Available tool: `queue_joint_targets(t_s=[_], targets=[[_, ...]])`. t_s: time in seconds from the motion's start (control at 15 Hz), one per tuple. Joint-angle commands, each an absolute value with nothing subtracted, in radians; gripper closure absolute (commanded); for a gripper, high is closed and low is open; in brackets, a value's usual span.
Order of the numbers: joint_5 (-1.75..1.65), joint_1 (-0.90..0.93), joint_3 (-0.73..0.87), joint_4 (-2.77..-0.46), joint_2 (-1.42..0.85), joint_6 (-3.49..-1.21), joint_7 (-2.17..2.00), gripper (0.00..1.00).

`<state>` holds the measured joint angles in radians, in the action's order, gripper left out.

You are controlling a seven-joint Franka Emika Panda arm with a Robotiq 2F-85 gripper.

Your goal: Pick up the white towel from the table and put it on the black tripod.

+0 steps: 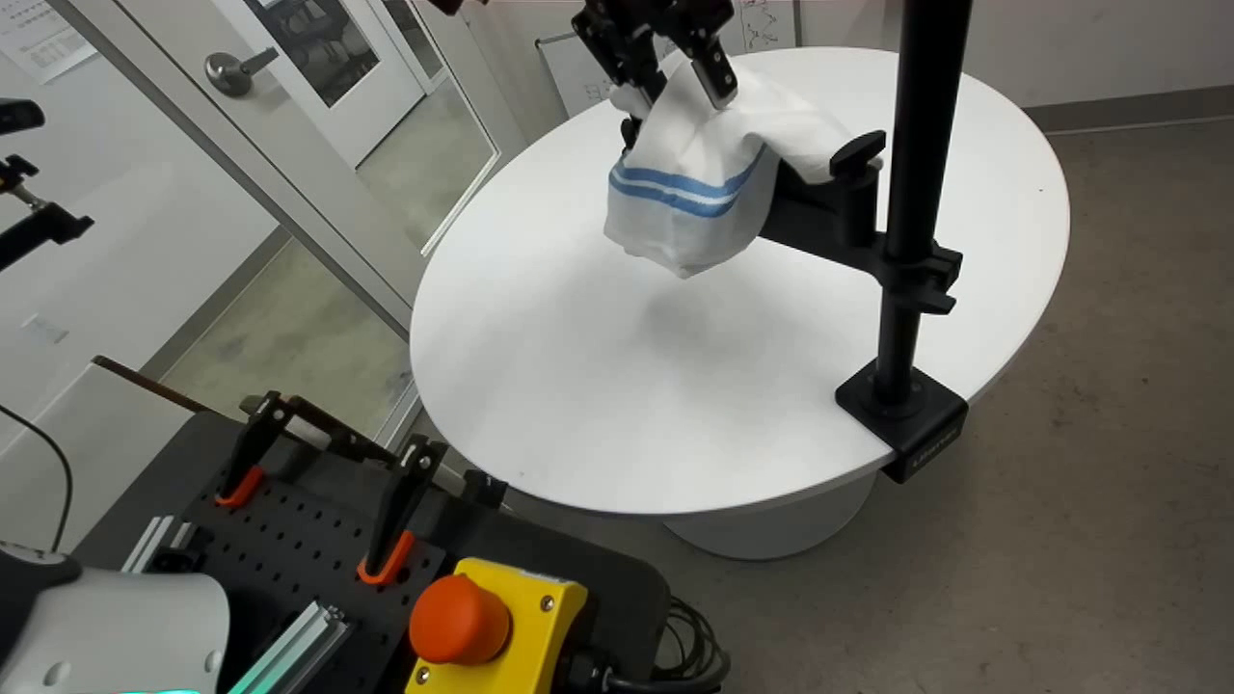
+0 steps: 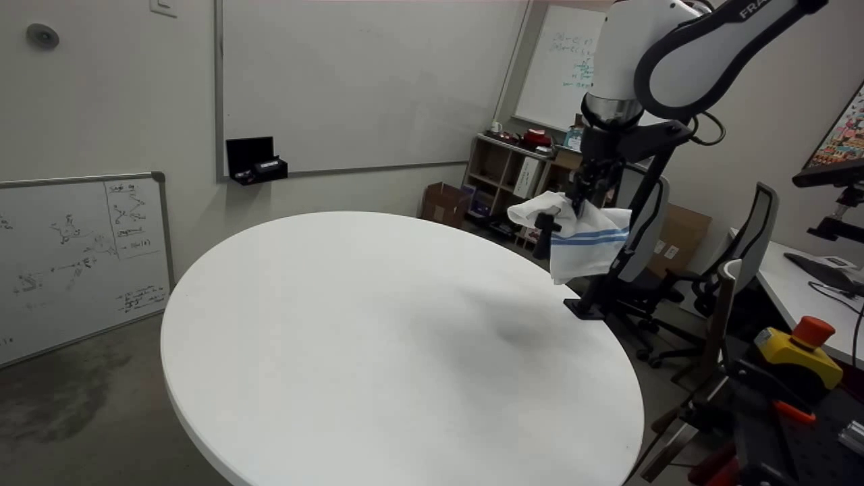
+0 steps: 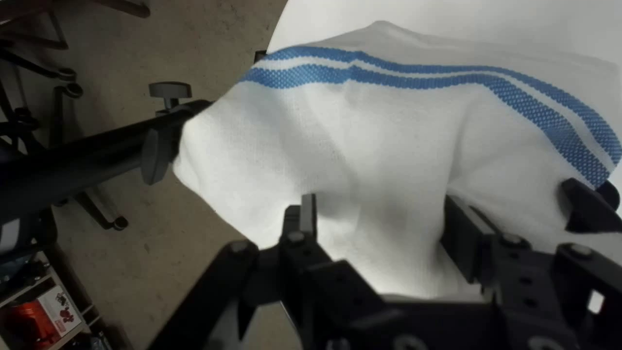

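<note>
In the wrist view you can see your pincer (image 3: 381,221) standing spread, its fingers (image 3: 466,238) well apart with cloth from the white towel (image 3: 379,126) between and beyond them. You have the towel draped over the side arm (image 1: 815,222) of the black tripod (image 1: 911,193), its blue-striped end hanging above the round white surface (image 1: 617,386), whose edge carries the tripod's base (image 1: 901,410) in both exterior views.

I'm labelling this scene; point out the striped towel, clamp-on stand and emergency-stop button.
Striped towel (image 3: 388,141), in the wrist view: white middle.
Clamp-on stand (image 1: 917,183), in an exterior view: upright pole.
Emergency-stop button (image 1: 459,620), in an exterior view: domed top.
</note>
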<state>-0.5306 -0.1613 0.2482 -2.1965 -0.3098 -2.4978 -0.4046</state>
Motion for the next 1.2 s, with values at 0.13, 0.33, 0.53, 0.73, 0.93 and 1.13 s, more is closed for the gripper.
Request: queue_joint_targets(t_s=[0.13, 0.33, 0.53, 0.73, 0.93, 1.13], targets=[[-0.499, -0.134, 0.269, -2.172, -0.319, -2.472, -0.389, 0.0], [-0.502, -0.132, 0.272, -2.176, -0.306, -2.479, -0.392, 0.0], [-0.51, -0.126, 0.275, -2.182, -0.29, -2.487, -0.402, 0.0], [-0.532, -0.114, 0.279, -2.2, -0.258, -2.504, -0.421, 0.0], [-0.541, -0.106, 0.276, -2.216, -0.217, -2.514, -0.421, 0.0], [-0.481, -0.119, 0.24, -2.261, -0.153, -2.529, -0.327, 0.0]])
